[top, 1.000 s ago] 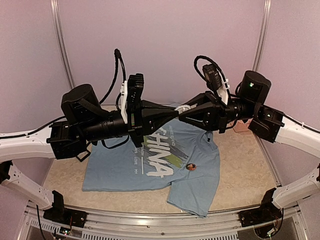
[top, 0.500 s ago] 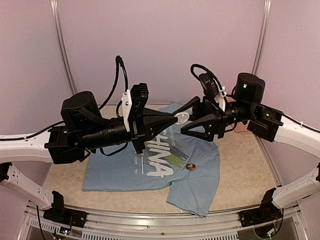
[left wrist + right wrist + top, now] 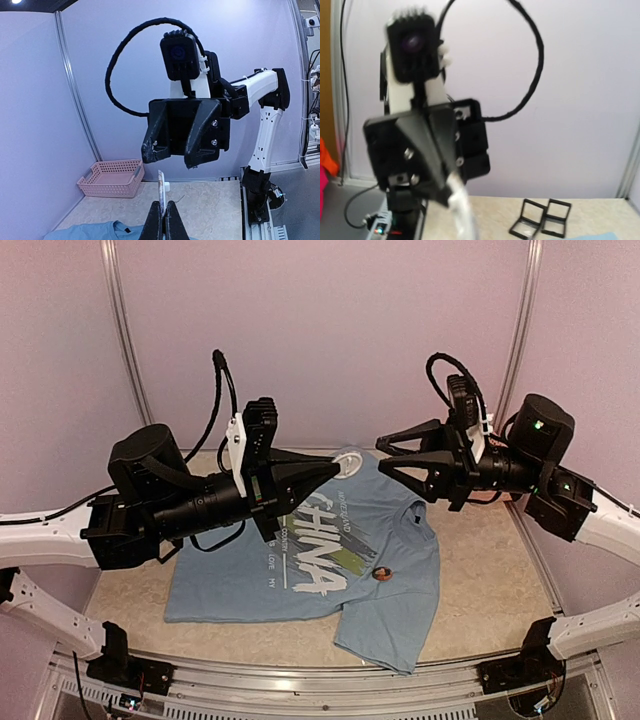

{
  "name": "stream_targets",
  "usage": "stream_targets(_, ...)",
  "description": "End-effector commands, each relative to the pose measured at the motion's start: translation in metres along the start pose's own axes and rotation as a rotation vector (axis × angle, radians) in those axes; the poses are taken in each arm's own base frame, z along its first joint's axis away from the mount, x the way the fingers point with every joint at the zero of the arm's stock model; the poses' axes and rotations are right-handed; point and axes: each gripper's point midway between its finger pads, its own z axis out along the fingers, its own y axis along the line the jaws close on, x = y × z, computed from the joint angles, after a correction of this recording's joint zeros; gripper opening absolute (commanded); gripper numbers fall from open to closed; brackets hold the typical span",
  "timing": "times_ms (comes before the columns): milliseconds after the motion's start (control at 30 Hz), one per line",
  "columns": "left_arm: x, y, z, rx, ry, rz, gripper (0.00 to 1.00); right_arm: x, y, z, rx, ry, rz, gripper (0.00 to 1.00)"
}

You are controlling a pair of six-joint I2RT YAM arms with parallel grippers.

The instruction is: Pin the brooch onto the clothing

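Observation:
The clothing, a light blue T-shirt (image 3: 220,585) with white CHINA lettering, lies flat on the table; its collar shows low in the left wrist view (image 3: 95,231). High above it, my left gripper (image 3: 335,468) (image 3: 163,202) is shut on the edge of a round white brooch (image 3: 349,463), which the left wrist view shows edge-on (image 3: 162,187). My right gripper (image 3: 384,455) (image 3: 176,154) faces it from the right, a short gap away, open with nothing between its fingers. The right wrist view shows the brooch (image 3: 462,210) as a blur, and none of its own fingers.
A small round orange-brown badge (image 3: 381,574) lies on the shirt's right side. A pink basket (image 3: 111,178) stands by the wall. Two black square frames (image 3: 542,217) lie on the table. Purple walls enclose the table on three sides.
My right gripper has let go of the white brooch, pulled back to the right and stands open. The left gripper kept the brooch and shifted slightly left.

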Motion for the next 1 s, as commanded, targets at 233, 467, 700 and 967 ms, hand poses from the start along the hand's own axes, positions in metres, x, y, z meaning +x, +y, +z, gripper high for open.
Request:
stream_targets(233,-0.011,-0.003,0.003,0.021,-0.027,-0.018,0.00,-0.015,-0.002,0.012,-0.055,-0.043,0.107,0.38)
stream_targets(467,-0.009,-0.004,0.006,0.028,-0.021,-0.015,0.00,-0.008,0.001,0.020,-0.082,-0.019,0.117,0.35)
stream_targets(700,-0.009,-0.005,0.008,0.031,-0.022,-0.011,0.00,0.001,-0.001,0.025,-0.082,0.005,0.127,0.23)
stream_targets(967,-0.011,-0.004,0.007,0.029,-0.030,-0.007,0.00,0.011,-0.001,0.025,-0.083,0.033,0.135,0.16)
